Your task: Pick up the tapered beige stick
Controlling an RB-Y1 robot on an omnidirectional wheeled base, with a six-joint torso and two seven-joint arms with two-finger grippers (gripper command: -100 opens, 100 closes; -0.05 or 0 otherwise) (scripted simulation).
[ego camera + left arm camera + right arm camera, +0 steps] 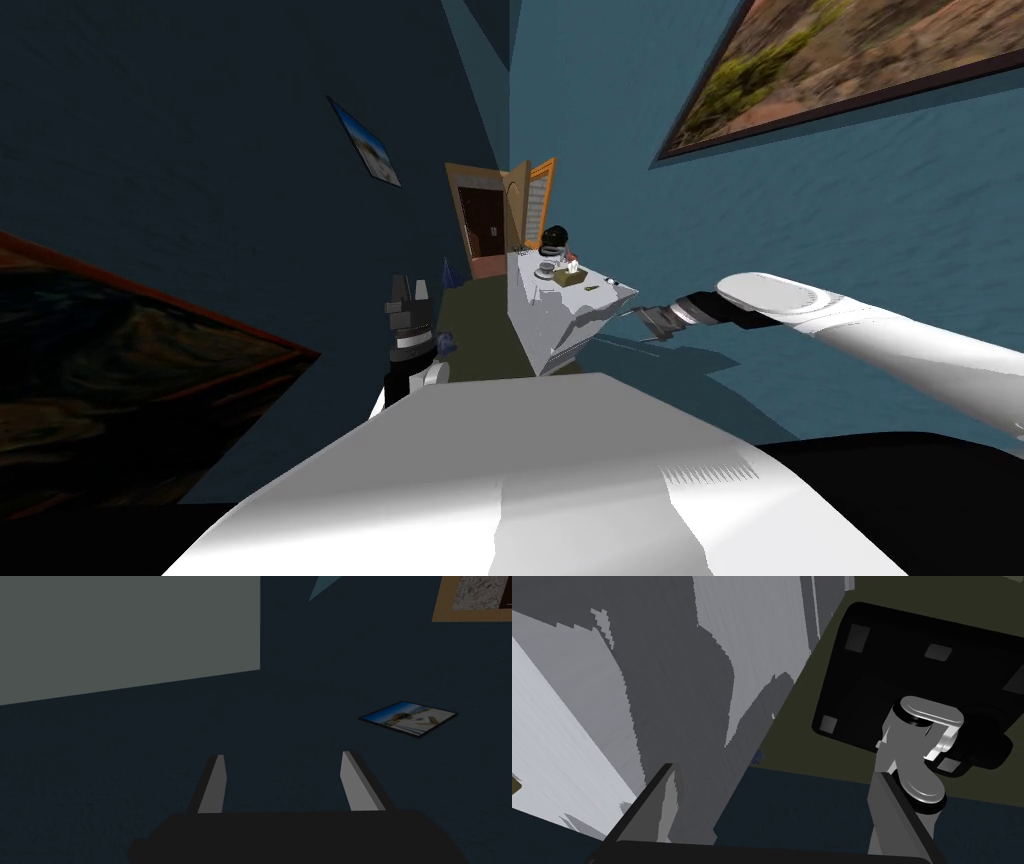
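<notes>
A pale grey cabinet [553, 318] stands ahead of me. On its top sit a black round thing [553, 238], a beige box [568, 277], a plate [545, 270] and some small bits too tiny to tell apart. My right gripper [634, 312] hangs beside the cabinet's near right corner, just below the top. In the right wrist view that gripper [772, 796] is open with nothing between its fingers, facing down the cabinet's grey side [687, 701]. My left gripper [410, 290] is raised at the cabinet's left, apart from it, and is also open [282, 776].
Olive floor [480, 340] runs along the cabinet's left to a brown door [485, 225] at the back. Blue walls close in on both sides, with a large picture [850, 60] on the right one. My black base [912, 676] sits on the floor below the right hand.
</notes>
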